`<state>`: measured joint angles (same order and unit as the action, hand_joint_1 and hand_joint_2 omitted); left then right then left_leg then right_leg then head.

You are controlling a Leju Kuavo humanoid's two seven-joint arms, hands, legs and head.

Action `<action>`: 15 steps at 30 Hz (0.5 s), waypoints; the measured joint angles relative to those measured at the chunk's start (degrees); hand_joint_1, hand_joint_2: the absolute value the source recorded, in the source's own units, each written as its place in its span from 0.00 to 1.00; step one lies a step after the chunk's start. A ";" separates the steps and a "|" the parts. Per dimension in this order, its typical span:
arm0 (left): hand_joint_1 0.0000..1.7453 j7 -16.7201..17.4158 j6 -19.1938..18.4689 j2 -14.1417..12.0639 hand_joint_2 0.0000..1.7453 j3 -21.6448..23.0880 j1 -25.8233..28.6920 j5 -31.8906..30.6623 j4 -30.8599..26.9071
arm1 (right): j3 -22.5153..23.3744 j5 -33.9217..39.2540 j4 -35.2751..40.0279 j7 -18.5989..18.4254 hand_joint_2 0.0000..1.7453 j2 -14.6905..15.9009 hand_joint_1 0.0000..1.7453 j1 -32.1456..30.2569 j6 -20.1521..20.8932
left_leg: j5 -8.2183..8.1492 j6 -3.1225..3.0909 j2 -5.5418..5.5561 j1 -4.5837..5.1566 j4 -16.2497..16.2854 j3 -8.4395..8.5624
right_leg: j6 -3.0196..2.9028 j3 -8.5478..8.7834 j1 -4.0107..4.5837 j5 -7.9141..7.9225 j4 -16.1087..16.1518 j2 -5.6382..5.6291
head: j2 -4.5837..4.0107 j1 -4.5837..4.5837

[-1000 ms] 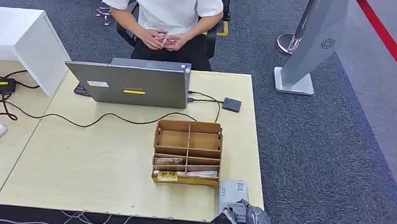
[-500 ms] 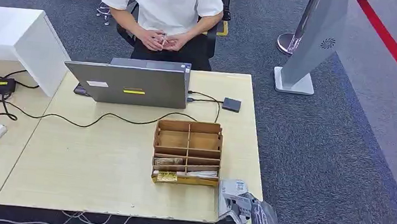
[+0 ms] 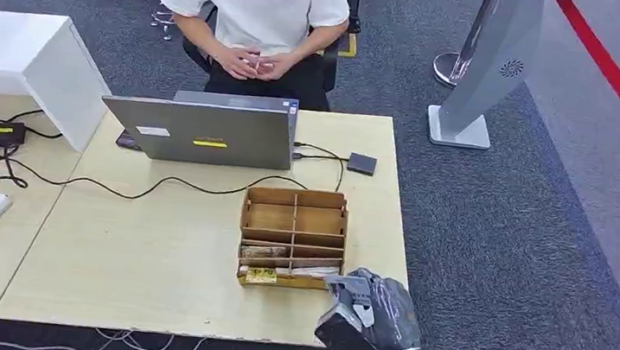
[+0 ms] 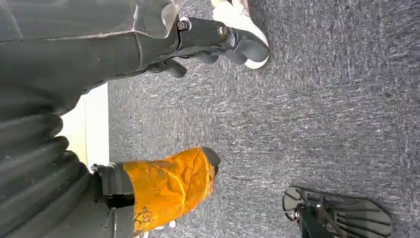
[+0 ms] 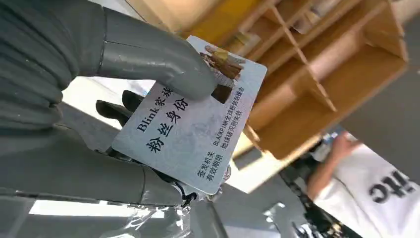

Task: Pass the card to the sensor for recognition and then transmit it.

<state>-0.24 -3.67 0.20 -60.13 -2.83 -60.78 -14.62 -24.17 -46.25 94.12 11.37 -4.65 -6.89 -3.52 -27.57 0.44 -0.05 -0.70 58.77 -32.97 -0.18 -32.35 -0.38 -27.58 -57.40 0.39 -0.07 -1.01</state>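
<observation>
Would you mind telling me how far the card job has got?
Done: the right hand holds the card, pinched under its thumb, beside the wooden organiser. In hand: carrying it. Left: handing it on.

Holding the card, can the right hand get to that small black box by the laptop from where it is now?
Probably yes. The right hand pinches the card at the table's near edge. The wooden organizer stands between it and the black box, so go over it or along its right side; the table there looks bare.
</observation>
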 joint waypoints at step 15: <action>0.00 -0.92 -1.22 -0.31 1.00 0.17 -0.83 -4.70 0.00 | 0.55 -0.11 -13.40 -9.79 1.00 -5.22 1.00 26.05 4.15 | 0.20 0.04 -0.11 -0.01 0.01 -0.03 | -0.05 -0.08 0.00 0.23 -0.04 -0.15 | 0.00 0.02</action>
<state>-1.16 -4.90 -0.11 -59.95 -3.67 -65.48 -14.62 -23.63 -46.36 80.72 1.57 -9.88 19.16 0.63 -27.37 0.48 -0.16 -0.71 58.77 -33.01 -0.23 -32.43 -0.38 -27.35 -57.45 0.24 -0.07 -0.99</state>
